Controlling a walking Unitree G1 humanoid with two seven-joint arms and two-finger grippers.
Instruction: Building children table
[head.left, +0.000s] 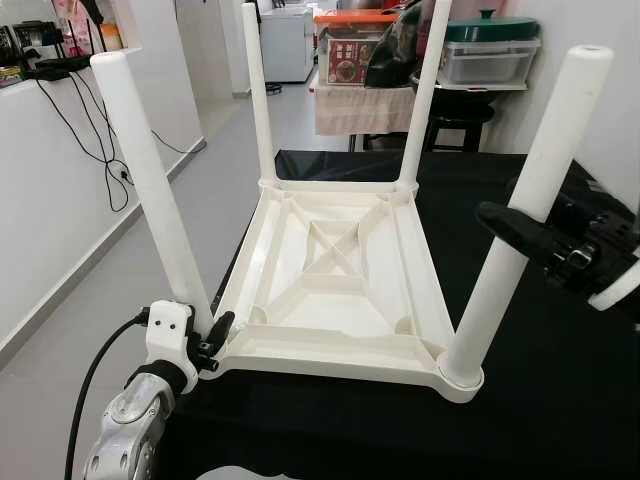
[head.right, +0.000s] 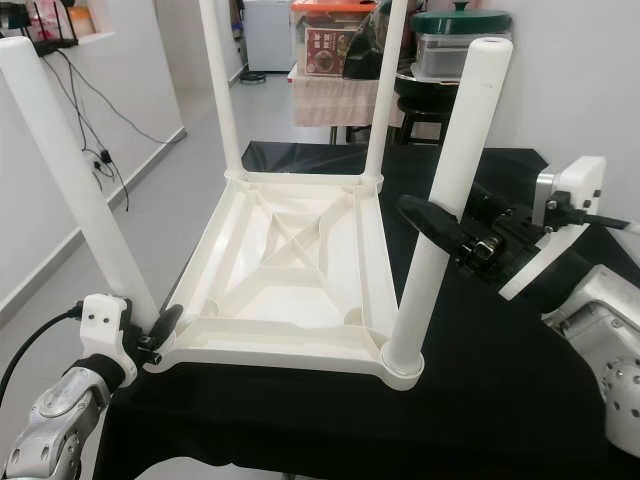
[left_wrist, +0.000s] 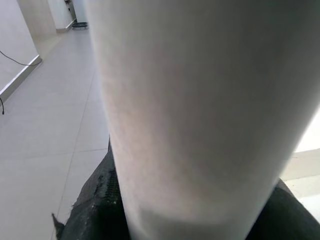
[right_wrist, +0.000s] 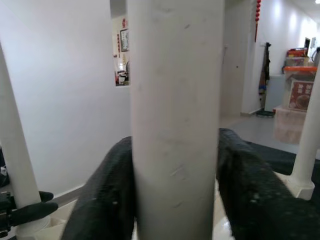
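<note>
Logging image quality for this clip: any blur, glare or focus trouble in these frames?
Eye views: sharp and evenly lit, mild glare on the near right leg. Left wrist view: near left leg very close, soft. Right wrist view: leg between the right gripper fingers slightly soft.

This looks like a lived-in home, a room opening onto a hallway. The floor (head.left: 215, 190) is pale glossy tile with white walls and a skirting board along the left. At the far end stand stacked plastic storage boxes (head.left: 352, 45) with an orange lid, a clear container (head.left: 486, 58) under a green pot lid (head.left: 491, 26), and a cloth-draped side table (head.left: 362, 106). Black cables (head.left: 95, 140) trail down from a white ledge (head.left: 60, 85) on the left. The near bench (head.left: 560, 400) is covered in black cloth.
</note>
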